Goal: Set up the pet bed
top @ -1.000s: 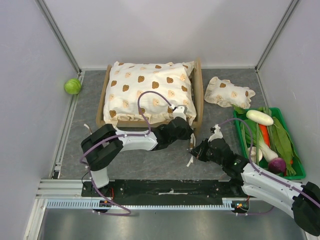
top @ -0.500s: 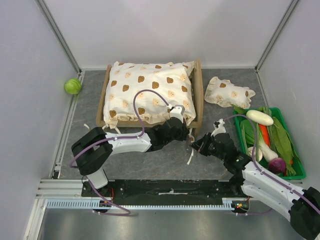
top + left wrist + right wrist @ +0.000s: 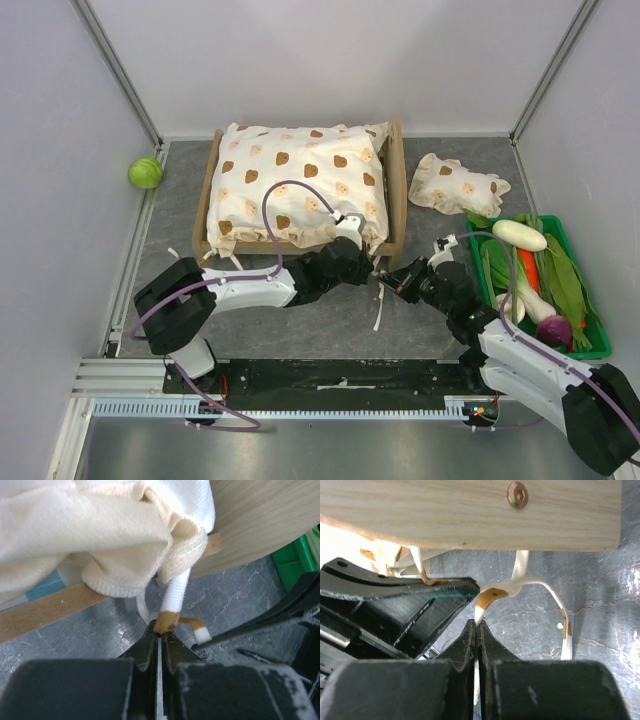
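Observation:
The light-wood pet bed (image 3: 397, 190) stands at the middle back with the cream bear-print cushion (image 3: 295, 185) lying in it. My left gripper (image 3: 368, 266) is at the bed's near right corner, shut on one white cushion tie (image 3: 172, 600) with a tan patch. My right gripper (image 3: 392, 284) is just right of it, shut on a second tie (image 3: 492, 596) that runs under the wooden end board (image 3: 470, 512). The wooden rail (image 3: 45, 610) and a bit of blue-striped base show in the left wrist view. The two grippers nearly touch.
A small frilled bear-print pillow (image 3: 455, 183) lies right of the bed. A green tray (image 3: 590, 300) of toy vegetables stands at the right edge. A green ball (image 3: 145, 172) sits far left. A loose tie (image 3: 380, 312) trails on the grey floor.
My right gripper has moved up and toward the bed corner, pulling its tie closer. My left gripper has shifted slightly left with its tie.

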